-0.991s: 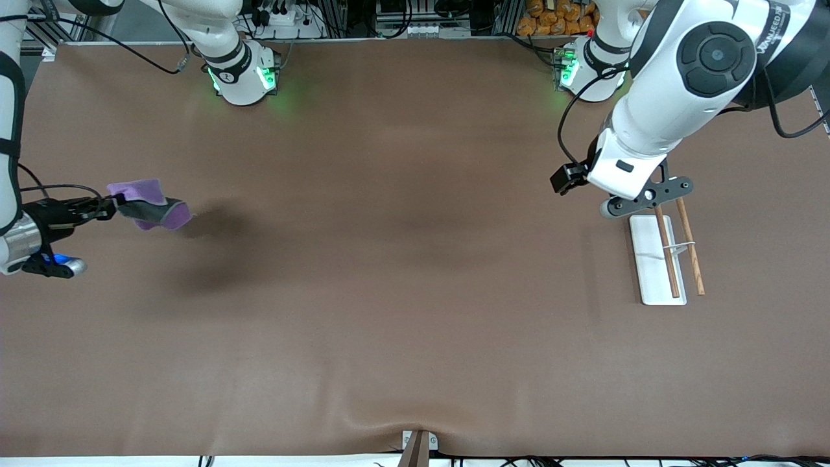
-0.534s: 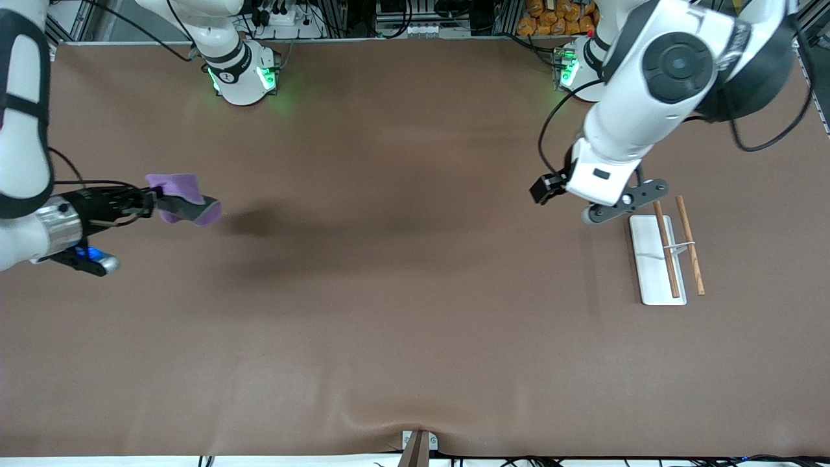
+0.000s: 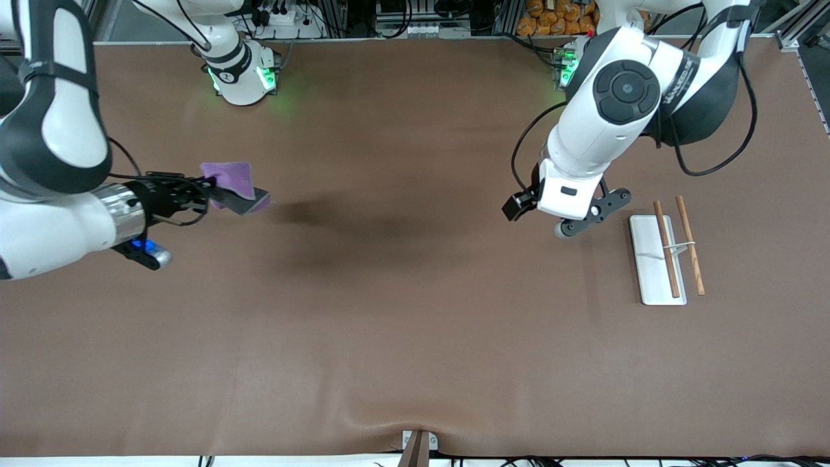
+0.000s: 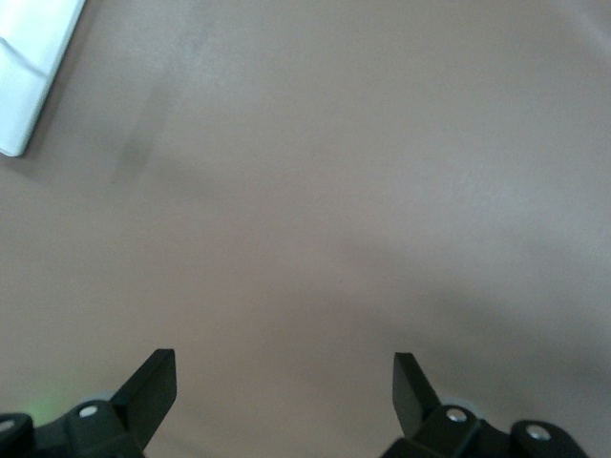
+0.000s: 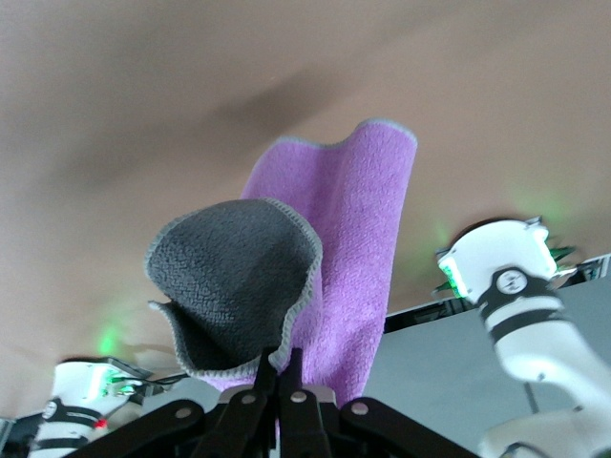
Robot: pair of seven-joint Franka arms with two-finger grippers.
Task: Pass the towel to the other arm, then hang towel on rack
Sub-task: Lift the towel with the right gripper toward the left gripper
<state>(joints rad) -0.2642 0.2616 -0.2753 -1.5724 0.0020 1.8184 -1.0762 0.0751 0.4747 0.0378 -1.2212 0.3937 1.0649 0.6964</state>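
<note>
The rack (image 3: 660, 258) is stood on the brown surface (image 3: 415, 337) at the left arm's end. Just beside it, the left gripper (image 4: 284, 386) is hung over the surface, fingers spread with nothing between them. Well apart from the rack, at the right arm's end, the purple-and-grey towel (image 3: 232, 188) is kept pinched in the right gripper (image 5: 279, 380), up off the surface.

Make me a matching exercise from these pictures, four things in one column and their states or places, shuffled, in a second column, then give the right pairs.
Things:
1. towel
2. left gripper
3. rack
4. right gripper

States or places:
A. open, holding nothing, over bare table
B. standing on the table toward the left arm's end
C. purple on one face, grey on the other, held up in the air
D. shut on cloth, toward the right arm's end of the table

Pairs: 1-C, 2-A, 3-B, 4-D
</note>
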